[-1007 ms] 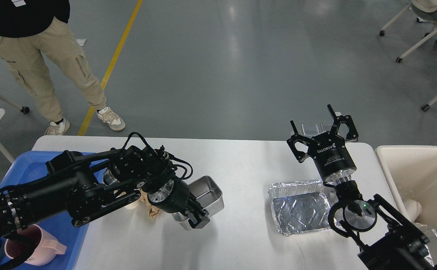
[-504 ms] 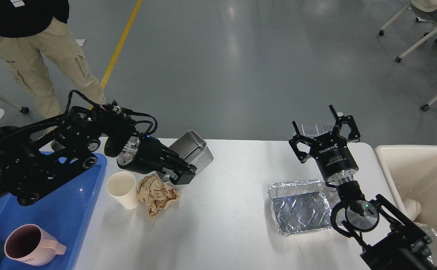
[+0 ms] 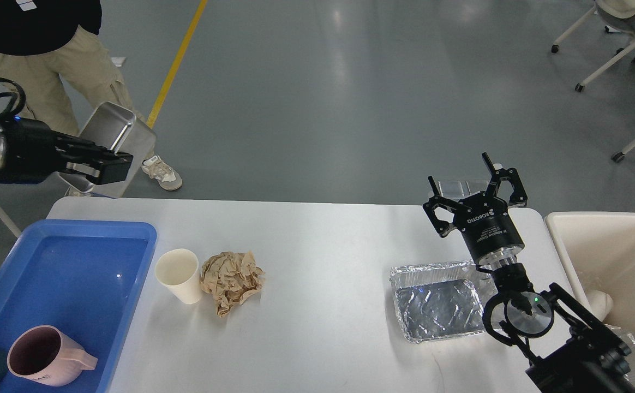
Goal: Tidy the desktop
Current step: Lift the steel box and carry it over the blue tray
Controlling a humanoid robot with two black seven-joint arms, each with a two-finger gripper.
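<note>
Pink mug (image 3: 50, 356) sits nearest, inside a blue tray (image 3: 105, 305) at the left edge of the white desktop (image 3: 323, 305). Further in, a paper cup (image 3: 179, 275) touches crumpled brown paper (image 3: 231, 279); a foil tray (image 3: 438, 305) lies right. These three look left to clear. Right gripper (image 3: 473, 191) hovers with fingers apart. Farthest, left gripper (image 3: 105, 166) is clamped on a raised metal tin (image 3: 113, 131), seemingly being removed.
</note>
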